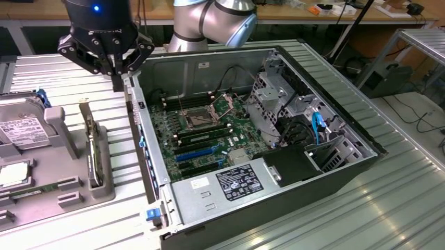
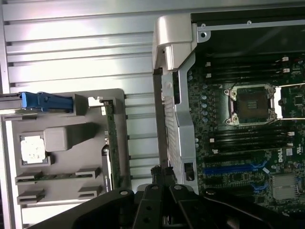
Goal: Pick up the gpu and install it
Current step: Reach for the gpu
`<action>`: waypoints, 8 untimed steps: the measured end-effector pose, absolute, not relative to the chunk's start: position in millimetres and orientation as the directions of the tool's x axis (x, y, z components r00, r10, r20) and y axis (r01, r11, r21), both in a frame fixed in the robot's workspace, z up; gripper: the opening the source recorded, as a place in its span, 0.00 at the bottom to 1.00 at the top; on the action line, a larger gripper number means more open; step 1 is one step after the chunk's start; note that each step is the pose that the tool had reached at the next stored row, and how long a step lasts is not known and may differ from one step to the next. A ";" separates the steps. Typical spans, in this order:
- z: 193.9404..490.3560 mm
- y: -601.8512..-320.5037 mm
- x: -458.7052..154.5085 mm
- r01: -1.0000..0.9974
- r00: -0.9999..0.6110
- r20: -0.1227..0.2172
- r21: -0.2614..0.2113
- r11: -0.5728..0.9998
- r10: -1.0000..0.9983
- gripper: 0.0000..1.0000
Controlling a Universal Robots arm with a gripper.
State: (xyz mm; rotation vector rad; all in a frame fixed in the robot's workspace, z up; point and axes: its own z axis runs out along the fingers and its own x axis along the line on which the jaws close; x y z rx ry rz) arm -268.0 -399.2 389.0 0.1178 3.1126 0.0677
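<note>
Silver ribbed metal table: lies under everything; a bare strip of it runs directly beneath the gripper.
Black-and-silver open computer case: lies on its side just beside the gripper, which is at one of its outer corners.
Green motherboard: inside the case, beyond the case wall from the gripper, with blue slots and an empty processor socket.
Grey plastic parts tray: on the table, on the gripper's other side from the case.
Black robot gripper: hangs over the gap between tray and case, fingers pressed together, pinching nothing.
Silver hard drive with white label: upright in the tray, well apart from the gripper.
Thin flat gpu with greenish board and silver end bracket: stands on edge in the tray slot nearest the gripper, lower than the fingertips and untouched.
Narrow green memory stick: slotted in the tray, farther from the gripper than the gpu.
</note>
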 end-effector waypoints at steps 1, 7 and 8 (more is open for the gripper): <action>389.0 -399.2 -269.0 0.075 -0.997 -0.024 0.044 0.996 0.076 0.11; 388.5 -399.2 -276.9 0.075 -0.997 -0.024 0.044 0.996 0.076 0.11; 388.3 -399.2 -278.7 0.075 -0.997 -0.024 0.044 0.996 0.076 0.11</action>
